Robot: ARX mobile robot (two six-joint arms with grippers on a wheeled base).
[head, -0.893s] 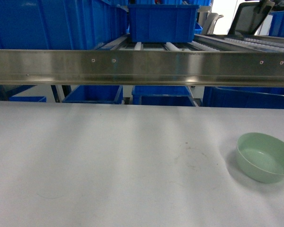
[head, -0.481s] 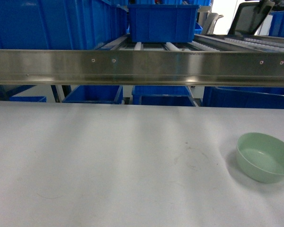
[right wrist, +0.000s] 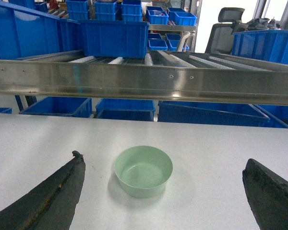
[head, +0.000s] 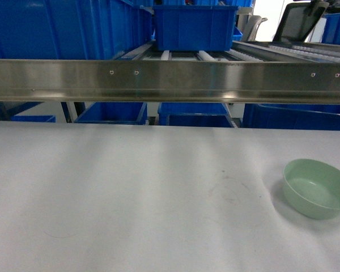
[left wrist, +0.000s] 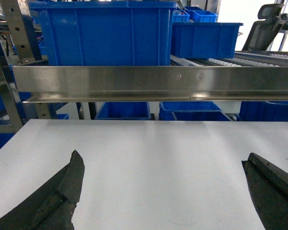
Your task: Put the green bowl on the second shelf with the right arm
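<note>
The green bowl (head: 317, 188) stands upright and empty on the white table at the right of the head view. In the right wrist view the green bowl (right wrist: 144, 171) lies ahead of my right gripper (right wrist: 164, 159), a little left of centre between its two black fingers. That gripper is open and does not touch the bowl. The second shelf (head: 170, 79) is a shiny steel tier with roller rails behind the table, seen as a front rail (right wrist: 144, 81) above the bowl. My left gripper (left wrist: 163, 155) is open over bare table. Neither gripper shows in the head view.
A blue crate (head: 195, 25) sits on the shelf's rollers, with a larger blue crate (left wrist: 103, 33) to its left. More blue crates (head: 192, 113) stand under the shelf. A black office chair (right wrist: 225, 28) is at the back right. The white table (head: 130, 198) spreads leftward.
</note>
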